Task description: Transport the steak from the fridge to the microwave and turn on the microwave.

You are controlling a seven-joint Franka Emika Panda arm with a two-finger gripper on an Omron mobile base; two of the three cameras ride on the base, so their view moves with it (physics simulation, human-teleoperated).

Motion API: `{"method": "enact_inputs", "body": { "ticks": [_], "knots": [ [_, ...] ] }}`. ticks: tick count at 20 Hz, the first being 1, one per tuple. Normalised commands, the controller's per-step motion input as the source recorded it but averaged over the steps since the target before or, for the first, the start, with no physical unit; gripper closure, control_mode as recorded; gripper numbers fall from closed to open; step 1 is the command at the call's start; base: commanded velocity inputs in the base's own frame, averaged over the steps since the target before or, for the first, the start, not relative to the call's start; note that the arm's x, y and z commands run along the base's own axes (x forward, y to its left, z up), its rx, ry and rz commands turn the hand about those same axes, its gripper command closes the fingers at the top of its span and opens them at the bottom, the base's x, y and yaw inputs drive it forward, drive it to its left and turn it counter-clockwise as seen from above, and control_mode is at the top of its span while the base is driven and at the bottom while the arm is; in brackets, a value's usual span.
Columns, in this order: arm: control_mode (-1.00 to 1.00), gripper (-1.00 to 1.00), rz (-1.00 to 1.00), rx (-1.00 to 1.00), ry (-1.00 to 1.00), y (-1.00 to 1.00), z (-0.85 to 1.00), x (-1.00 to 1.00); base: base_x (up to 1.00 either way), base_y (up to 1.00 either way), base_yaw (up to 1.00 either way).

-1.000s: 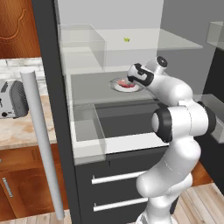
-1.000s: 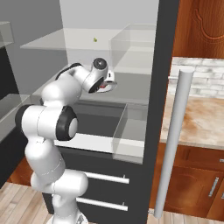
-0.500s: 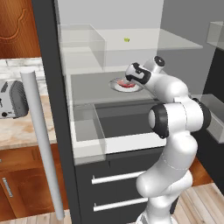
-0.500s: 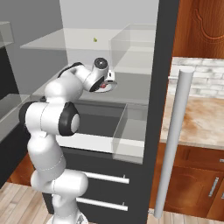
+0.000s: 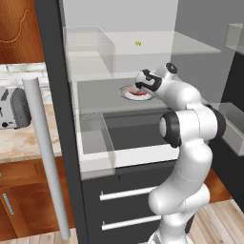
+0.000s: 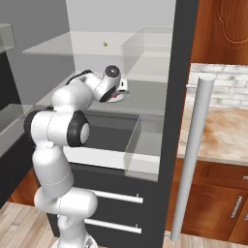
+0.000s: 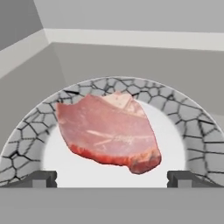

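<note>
Pinkish-red steak (image 7: 109,131) is seen lying flat on a round plate (image 7: 192,127) with a grey cracked-stone rim, and that plate is parked on a shelf inside the fridge (image 5: 95,95), whose door is swung open. So nothing has been carried anywhere yet, as far as can be judged. The hand (image 7: 112,177) has been brought right up to the near edge of the plate, with its jaws spread wide and a dark tip to each side of the meat; nothing is gripped and no contact can be made out. From the base cameras the hand (image 5: 143,82) is seen poised just over the plate. What's left, pretty much all of it: the steak has to be grabbed, lifted out, taken to the microwave, and the microwave switched on.
</note>
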Motion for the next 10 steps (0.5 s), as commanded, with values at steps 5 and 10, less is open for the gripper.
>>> {"method": "enact_inputs", "body": {
  "ticks": [5, 10],
  "knots": [
    [-1.0, -1.0, 0.0, 0.0, 0.0, 0.0, -0.1, 0.17, 0.0, 0.0, 0.0],
    [-1.0, -1.0, 0.0, 0.0, 0.0, 0.0, -0.09, 0.17, 0.0, 0.0, 0.0]
  ]
}}
